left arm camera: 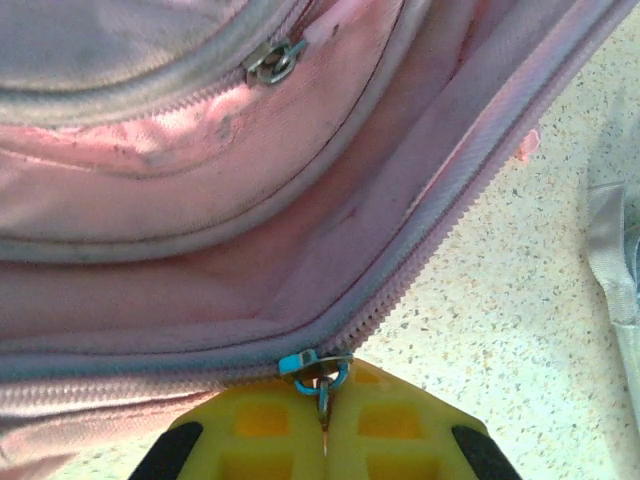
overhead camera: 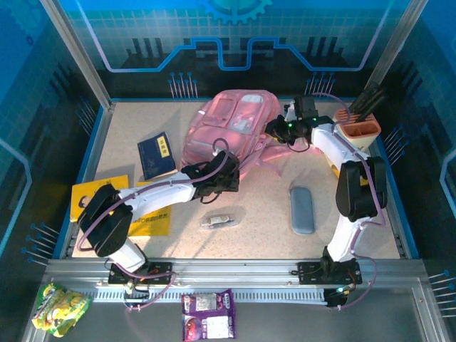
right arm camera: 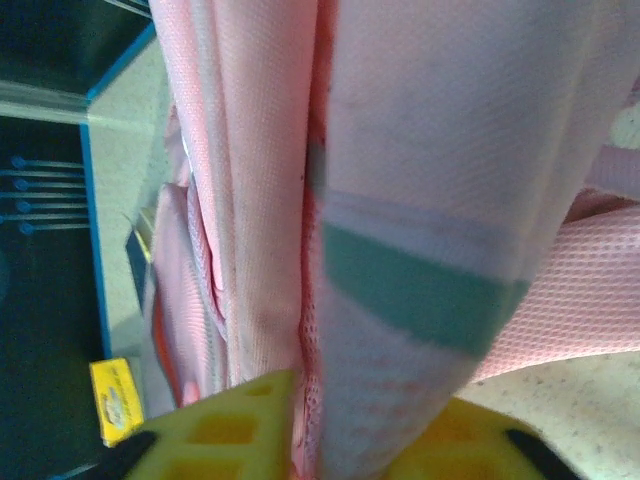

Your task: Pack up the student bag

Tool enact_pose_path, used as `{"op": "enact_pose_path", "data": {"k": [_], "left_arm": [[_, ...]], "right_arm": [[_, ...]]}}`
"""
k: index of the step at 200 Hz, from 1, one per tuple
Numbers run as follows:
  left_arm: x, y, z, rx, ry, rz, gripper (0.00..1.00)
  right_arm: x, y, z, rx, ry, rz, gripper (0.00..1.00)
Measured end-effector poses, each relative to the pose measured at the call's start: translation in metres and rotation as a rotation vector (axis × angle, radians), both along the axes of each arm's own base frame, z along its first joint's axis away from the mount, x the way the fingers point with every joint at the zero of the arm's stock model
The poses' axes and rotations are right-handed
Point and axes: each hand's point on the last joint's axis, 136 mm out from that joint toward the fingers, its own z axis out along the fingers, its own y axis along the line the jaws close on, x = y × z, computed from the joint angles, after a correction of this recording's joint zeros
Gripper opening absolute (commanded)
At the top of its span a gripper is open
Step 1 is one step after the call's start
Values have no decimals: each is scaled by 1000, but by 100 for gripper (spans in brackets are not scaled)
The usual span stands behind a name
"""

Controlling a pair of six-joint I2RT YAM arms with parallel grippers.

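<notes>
Bright even overhead light, soft shadows; right wrist view blurred up close

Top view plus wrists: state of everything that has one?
student bag: lying on the table
left gripper: shut on zipper pull
right gripper: bag fabric between fingers, grip unclear
blue booklet: closed, flat, outside bag
grey pouch: flat, outside bag
orange holder: upright, dark items inside

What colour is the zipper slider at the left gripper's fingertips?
Turquoise. The zipper slider shows best in the left wrist view.
</notes>
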Motion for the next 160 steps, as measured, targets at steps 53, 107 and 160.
{"op": "enact_pose_path", "data": {"k": [53, 107, 160], "left_arm": [[8, -9, -13, -5, 44, 47, 0], [9, -8, -13, -3, 40, 54, 0], [9, -8, -13, -3, 40, 54, 0]], "right_arm": [[-20, -4, -20, -24, 44, 20, 61], [-84, 11, -28, -1, 75, 44, 78], [-103, 48, -64, 39, 147, 23, 67]]}}
